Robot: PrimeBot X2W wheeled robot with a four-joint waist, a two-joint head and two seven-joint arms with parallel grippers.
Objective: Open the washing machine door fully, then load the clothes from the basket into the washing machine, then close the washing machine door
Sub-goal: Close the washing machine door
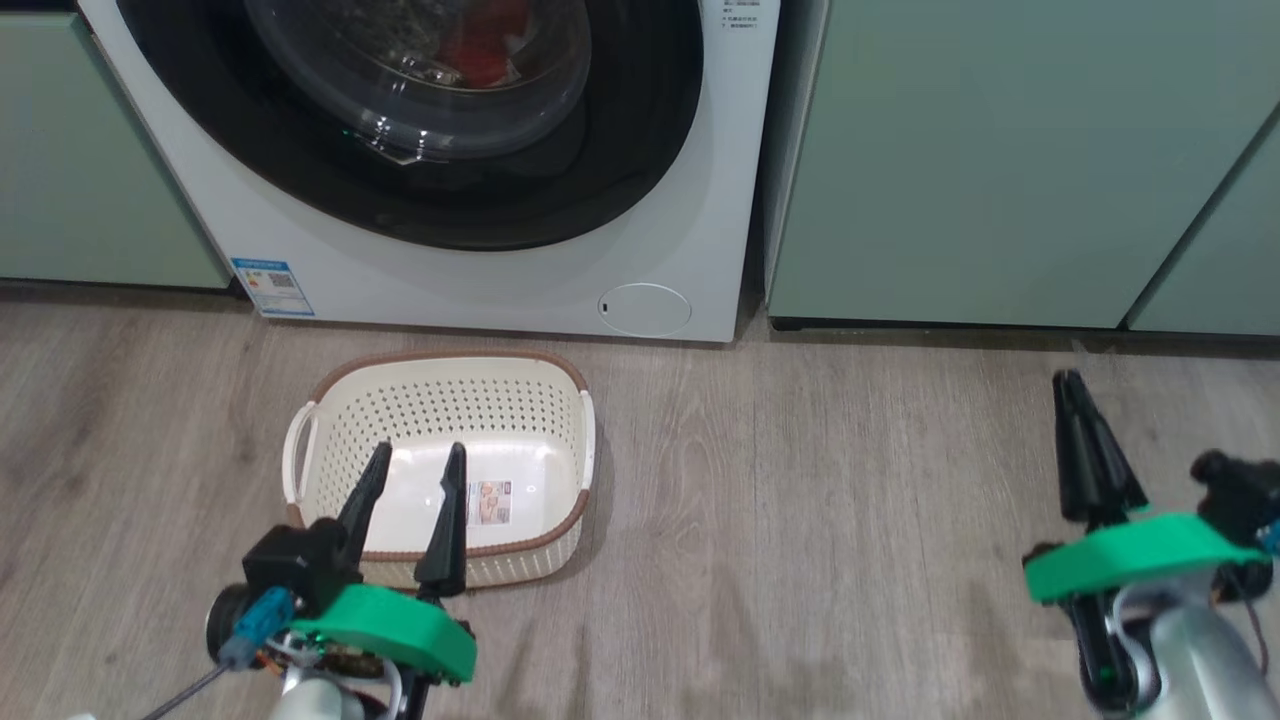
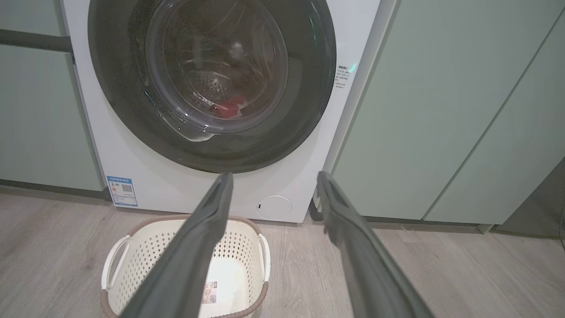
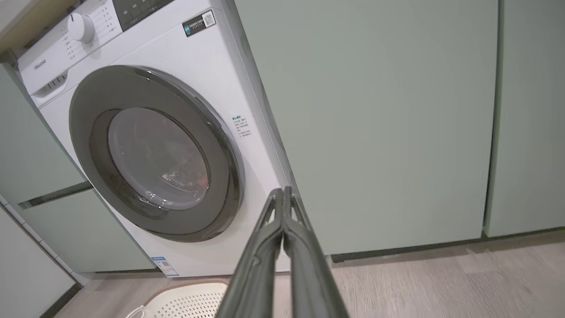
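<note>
**Position and state.** My left claw hangs with its 2 dark fingers spread wide and nothing between them. Under its tips stands the cream-white perforated oval plastic basket with a brown rim. No garment lies in it.

Ahead of and above this claw is the white front-loading washing machine. Its large round door, glossy black rim around clear domed glass, lies flush against the front. Behind the glass, the bright red and white clothes rest low in the drum.

Well to the right, over grey wood-look floor, my right claw has its 2 fingers pressed together on nothing. Pale green cabinet fronts stand ahead of it. I judge all 3 steps done.

**Risks.**
1. The door looks shut, but nothing confirms that the latch caught. A weak push would leave it free to swing out.
2. My left fingers hang over the basket's near rim, at a height I cannot tell. Pulling back low could hook the rim and drag the basket.
3. The gasket is hidden, so pinched cloth cannot be ruled out.

**Writing.**
- Ahead and left of my left claw is a blue energy sticker with a QR code, its print too small to read.
- Under the left claw's tips is the basket's bottom label, illegible.
- In the right wrist view, up and left of my right claw, a grey panel wordmark appears to read "Hisense".
- Nearer that claw, a black QR sticker and a column of small print beside the door are unreadable.
</note>
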